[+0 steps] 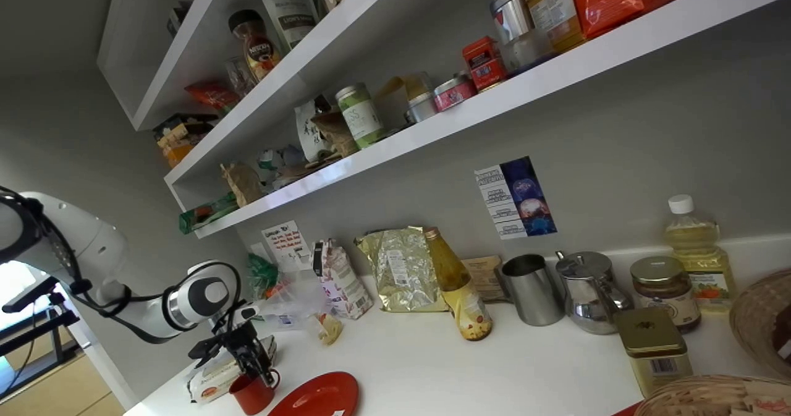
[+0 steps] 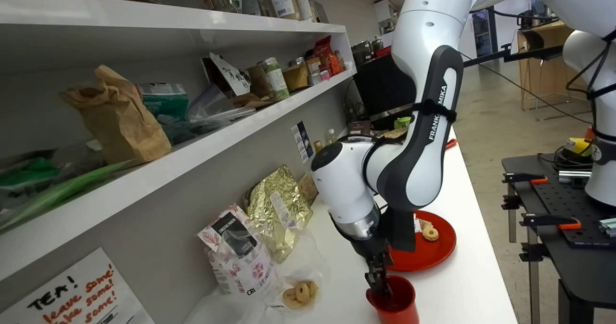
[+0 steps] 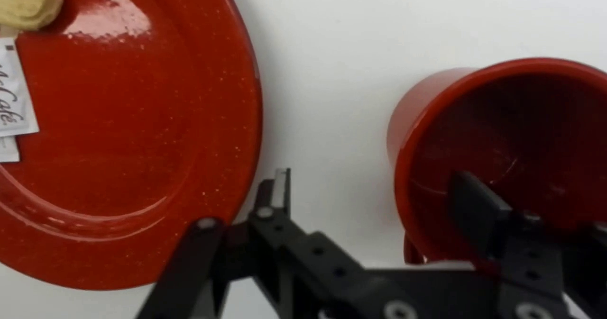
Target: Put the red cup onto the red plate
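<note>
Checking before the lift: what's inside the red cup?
In the wrist view, one gripper finger reaches inside the red cup; nothing else distinct shows, but the finger hides part of the bottom.

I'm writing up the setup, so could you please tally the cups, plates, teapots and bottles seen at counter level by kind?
Cups: 1, the red cup.
Plates: 1, the red plate; a cut-off red edge is too little to name.
Teapots: 1, the metal teapot.
Bottles: 2, the amber bottle and the white-capped bottle.
Total: 5.

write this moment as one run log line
gripper: open, one finger inside cup, one outside | cup: ungripped, apart from plate | plate: holds biscuit, sachets | task: unfinished
</note>
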Controlling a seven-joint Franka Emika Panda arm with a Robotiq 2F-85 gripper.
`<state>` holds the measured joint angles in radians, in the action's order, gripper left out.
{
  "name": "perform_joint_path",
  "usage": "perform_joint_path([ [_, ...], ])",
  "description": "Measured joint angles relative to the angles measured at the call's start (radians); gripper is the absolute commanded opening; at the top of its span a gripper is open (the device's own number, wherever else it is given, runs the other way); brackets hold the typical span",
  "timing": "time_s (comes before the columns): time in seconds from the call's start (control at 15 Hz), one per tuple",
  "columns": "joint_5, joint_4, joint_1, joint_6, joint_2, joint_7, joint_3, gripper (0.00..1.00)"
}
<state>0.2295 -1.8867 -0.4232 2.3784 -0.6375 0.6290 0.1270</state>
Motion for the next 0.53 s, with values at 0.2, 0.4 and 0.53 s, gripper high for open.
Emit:
perform_joint_path([
  [0.2,-0.005,0.0,0.001,0.0,-0.005,-0.021,-0.006,0.28],
  [0.4,-0.011,0.001,0.001,0.0,-0.009,-0.035,-0.013,0.06],
  [0.53,-0.011,0.002,0.001,0.0,-0.013,-0.04,-0.018,0.0],
])
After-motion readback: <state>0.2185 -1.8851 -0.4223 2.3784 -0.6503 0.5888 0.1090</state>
